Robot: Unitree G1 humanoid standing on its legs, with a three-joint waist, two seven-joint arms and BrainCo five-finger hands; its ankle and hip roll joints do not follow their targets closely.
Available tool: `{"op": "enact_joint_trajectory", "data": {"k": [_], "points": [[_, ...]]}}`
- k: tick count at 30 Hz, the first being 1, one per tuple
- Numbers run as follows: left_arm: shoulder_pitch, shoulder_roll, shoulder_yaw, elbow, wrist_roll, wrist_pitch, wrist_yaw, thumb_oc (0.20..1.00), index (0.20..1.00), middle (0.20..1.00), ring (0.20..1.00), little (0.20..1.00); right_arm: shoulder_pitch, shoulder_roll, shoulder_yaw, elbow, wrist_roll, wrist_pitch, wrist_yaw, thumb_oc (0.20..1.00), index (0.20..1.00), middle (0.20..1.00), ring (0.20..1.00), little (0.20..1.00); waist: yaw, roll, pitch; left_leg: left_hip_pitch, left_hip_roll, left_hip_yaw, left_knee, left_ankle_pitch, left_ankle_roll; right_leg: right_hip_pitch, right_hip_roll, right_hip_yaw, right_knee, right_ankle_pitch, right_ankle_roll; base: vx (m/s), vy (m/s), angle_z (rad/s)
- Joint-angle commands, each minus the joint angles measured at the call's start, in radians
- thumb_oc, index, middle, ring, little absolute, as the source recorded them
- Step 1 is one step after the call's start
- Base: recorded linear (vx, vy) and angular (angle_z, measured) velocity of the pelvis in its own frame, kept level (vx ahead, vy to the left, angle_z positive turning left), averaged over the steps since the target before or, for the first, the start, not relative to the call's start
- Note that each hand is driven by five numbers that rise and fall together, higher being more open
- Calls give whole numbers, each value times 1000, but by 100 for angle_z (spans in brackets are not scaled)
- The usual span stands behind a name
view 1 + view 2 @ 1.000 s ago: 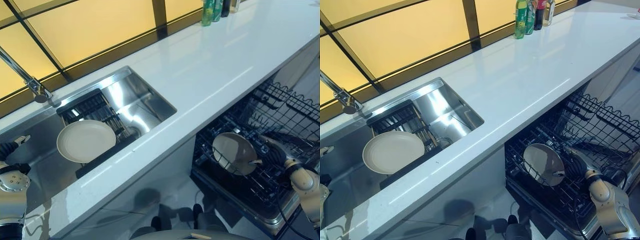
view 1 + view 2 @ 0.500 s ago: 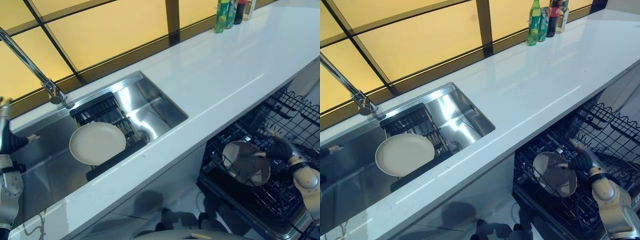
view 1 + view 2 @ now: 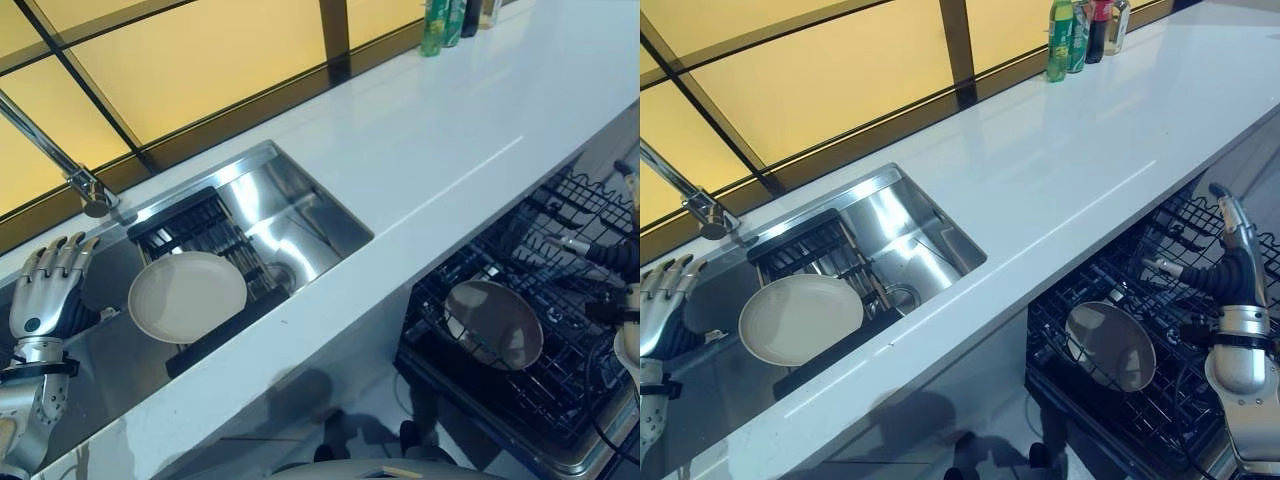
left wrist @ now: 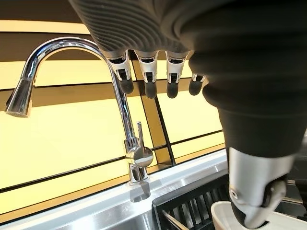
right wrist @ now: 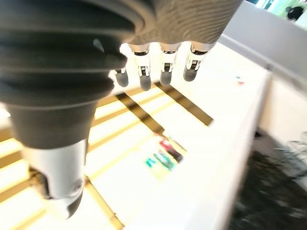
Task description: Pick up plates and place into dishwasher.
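Warm backlight from amber window panels (image 3: 200, 60); right wrist view blurred.

Silver dark-tipped fingers, dark ribbed wrist covers on left hand (image 3: 45, 300) and right hand (image 3: 1232, 272).

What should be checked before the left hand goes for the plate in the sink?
1. Left hand free: ok, fingers straight, holding nothing.
2. Plate in the sink reachable: ok, it lies uncovered on the dark rack, apart from the left hand.
3. Right hand free: ok, raised over the dishwasher rack, fingers straight, empty.
4. Plate in the dishwasher settled: ok, it leans in the lower rack, no hand touching it.
5. Free slot beside that plate: cannot tell.
6. Faucet out of the way: cannot tell; it stands close behind the left hand.
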Motion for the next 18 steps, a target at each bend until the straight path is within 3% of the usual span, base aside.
{"op": "enact_joint_trajectory", "data": {"k": [1,9,18], "points": [[-30,113,9,2,48,-1,5,1000,1000,1000,1000,1000,-82,-17,16,-79,33,-78,-61,1000,1000,1000,1000,1000,31,-90,-42,-59,-57,8,34,35,45,-5,-42,21,61,-24,42,25,42,5],[-12,181,-14,-19,183,-45,-28,1000,1000,1000,1000,1000,-96,-43,27,-77,54,-48,-82,1000,1000,1000,1000,1000,56,-96,-50,-65,-62,2,48,30,48,-2,-56,2,58,-15,52,15,34,10],[7,243,-27,-8,140,-51,-36,1000,1000,1000,1000,1000,-107,-62,44,-68,77,-38,-85,1000,1000,1000,1000,1000,63,-99,-54,-63,-65,6,47,27,52,-1,-67,-2,47,-5,65,0,36,9]]}}
